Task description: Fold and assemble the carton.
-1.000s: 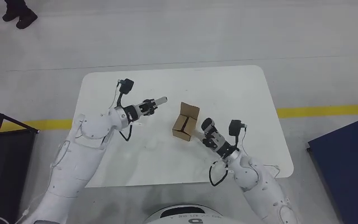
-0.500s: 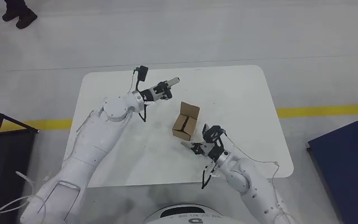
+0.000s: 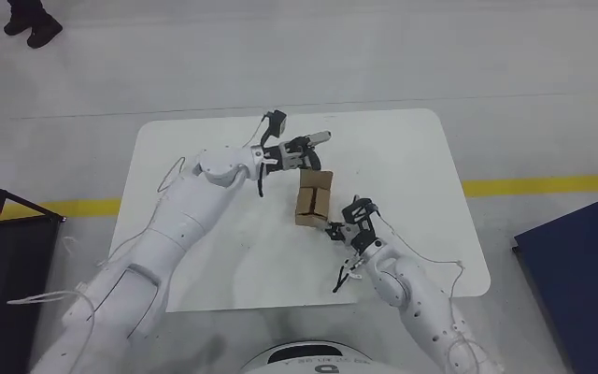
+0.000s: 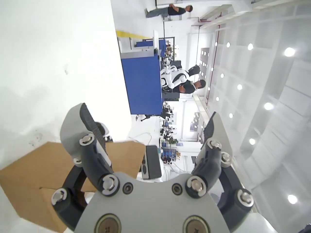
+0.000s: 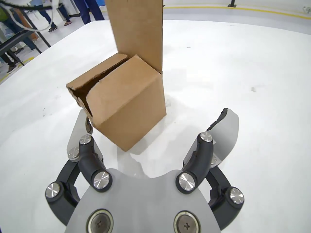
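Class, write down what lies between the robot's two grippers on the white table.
The brown cardboard carton, one flap upright, stands between the left gripper and the right gripper; the top view shows it.

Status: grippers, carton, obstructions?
Left gripper open by carton. Right gripper open at its corner. Carton on table, one flap upright. Nothing in the way.

The small brown cardboard carton (image 3: 314, 198) stands near the middle of the white table (image 3: 187, 187), with one long flap (image 5: 136, 20) sticking straight up, the other top flaps folded down, and a dark gap between them.
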